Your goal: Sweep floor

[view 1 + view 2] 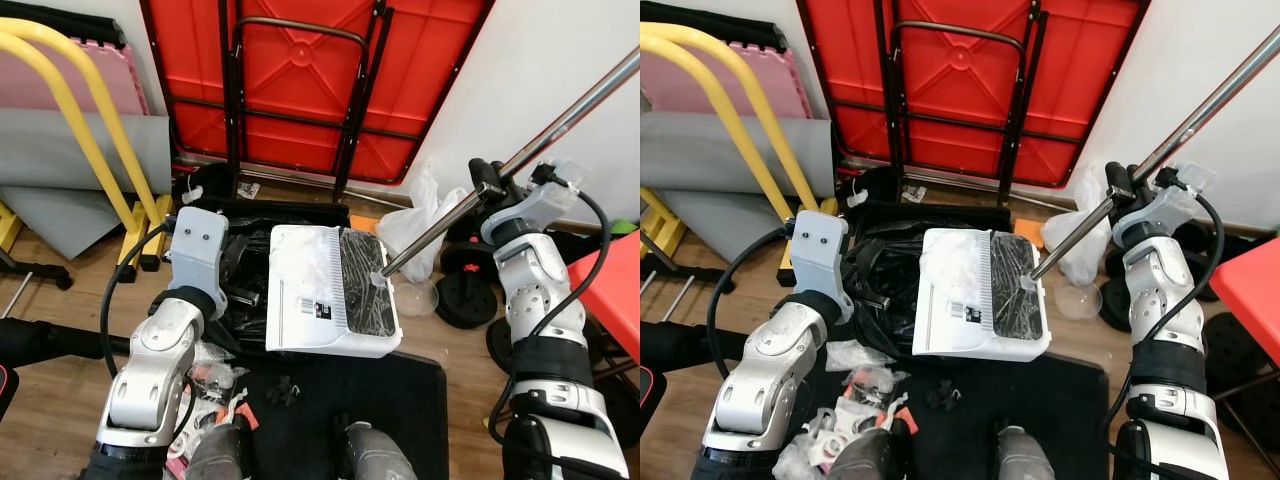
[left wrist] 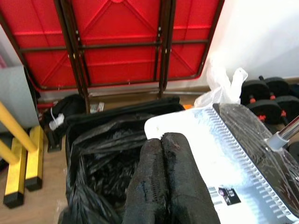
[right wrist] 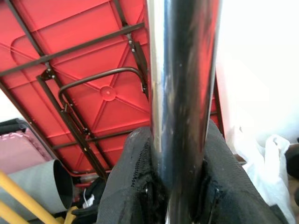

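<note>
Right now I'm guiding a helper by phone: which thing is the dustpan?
Find the red folded table leaning against the wall. Below it stands a bin lined with a black bag. The dustpan is tipped over that bin: white, comb-toothed, on a metal pole the right gripper holds.

red folded table (image 1: 310, 80), dumbbells (image 1: 465, 295), yellow frame (image 1: 90, 130)

Left gripper (image 2: 163, 186) jaws together, right gripper (image 3: 175, 186) jaws clamped, arm raised
</note>
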Robot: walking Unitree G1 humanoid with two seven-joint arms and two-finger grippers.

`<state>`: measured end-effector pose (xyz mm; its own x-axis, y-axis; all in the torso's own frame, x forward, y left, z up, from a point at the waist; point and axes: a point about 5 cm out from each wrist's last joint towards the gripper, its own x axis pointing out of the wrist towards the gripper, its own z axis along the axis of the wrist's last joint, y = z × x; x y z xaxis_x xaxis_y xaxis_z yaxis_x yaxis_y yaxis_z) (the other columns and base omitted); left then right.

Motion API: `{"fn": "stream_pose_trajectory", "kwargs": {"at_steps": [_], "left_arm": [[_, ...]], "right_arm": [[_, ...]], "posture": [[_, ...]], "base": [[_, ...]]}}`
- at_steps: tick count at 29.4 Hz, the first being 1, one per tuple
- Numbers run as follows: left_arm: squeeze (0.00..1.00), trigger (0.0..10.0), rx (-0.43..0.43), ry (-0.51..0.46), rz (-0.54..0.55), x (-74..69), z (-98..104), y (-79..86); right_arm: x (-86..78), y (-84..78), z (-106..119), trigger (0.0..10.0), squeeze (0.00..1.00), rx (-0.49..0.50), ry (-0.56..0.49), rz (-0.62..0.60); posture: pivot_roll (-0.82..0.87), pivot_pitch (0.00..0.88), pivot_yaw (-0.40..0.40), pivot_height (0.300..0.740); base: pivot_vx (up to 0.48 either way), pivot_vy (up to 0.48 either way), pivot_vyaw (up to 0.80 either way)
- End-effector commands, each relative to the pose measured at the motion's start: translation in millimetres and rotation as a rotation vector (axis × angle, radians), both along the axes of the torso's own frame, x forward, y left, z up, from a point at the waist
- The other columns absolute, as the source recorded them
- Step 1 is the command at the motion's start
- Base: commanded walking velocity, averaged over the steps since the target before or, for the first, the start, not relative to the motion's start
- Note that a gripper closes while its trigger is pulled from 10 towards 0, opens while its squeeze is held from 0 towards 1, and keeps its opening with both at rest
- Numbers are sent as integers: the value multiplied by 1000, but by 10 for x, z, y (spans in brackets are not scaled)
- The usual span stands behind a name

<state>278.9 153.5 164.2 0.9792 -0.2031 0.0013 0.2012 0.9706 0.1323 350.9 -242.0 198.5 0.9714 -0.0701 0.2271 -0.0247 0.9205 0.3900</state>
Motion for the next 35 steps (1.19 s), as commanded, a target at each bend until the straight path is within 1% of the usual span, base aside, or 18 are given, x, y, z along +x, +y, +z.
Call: {"fn": "stream_pose_trajectory", "kwargs": {"at_steps": [1,14,19,26,28,31,32,35], "left_arm": [[0,10000,-7,24,-39,-39,-30,-41],[0,10000,-19,38,-36,-65,-12,-50],[0,10000,-45,19,-41,-72,19,-63],[0,10000,-65,14,-53,-105,58,-91],[0,10000,-81,8,-67,-118,82,-117],[0,10000,-84,4,-71,-141,98,-132],[0,10000,-84,4,-71,-141,98,-132],[0,10000,-86,-1,-70,-181,118,-129]], "right_arm": [[-43,-72,159,10000,0,12,-75,-28],[-22,-18,205,10000,0,-3,-82,-20],[-15,-6,218,10000,0,-10,-84,-19],[0,-70,283,10000,0,-72,-93,-51],[39,-49,313,10000,0,-99,-98,-56],[109,-19,374,10000,0,-137,-105,-67],[109,-19,374,10000,0,-137,-105,-67],[215,-26,497,10000,0,-209,-109,-89]], "posture": [[-126,275,-150,740],[-129,282,-157,740],[-130,284,-159,740],[-130,294,-162,740],[-130,301,-160,740],[-128,314,-158,740],[-128,314,-158,740],[-121,330,-161,740]], "base": [[259,0,0],[256,0,0],[0,0,0],[0,0,0],[0,0,0],[0,0,0],[0,0,0],[0,0,0]]}}
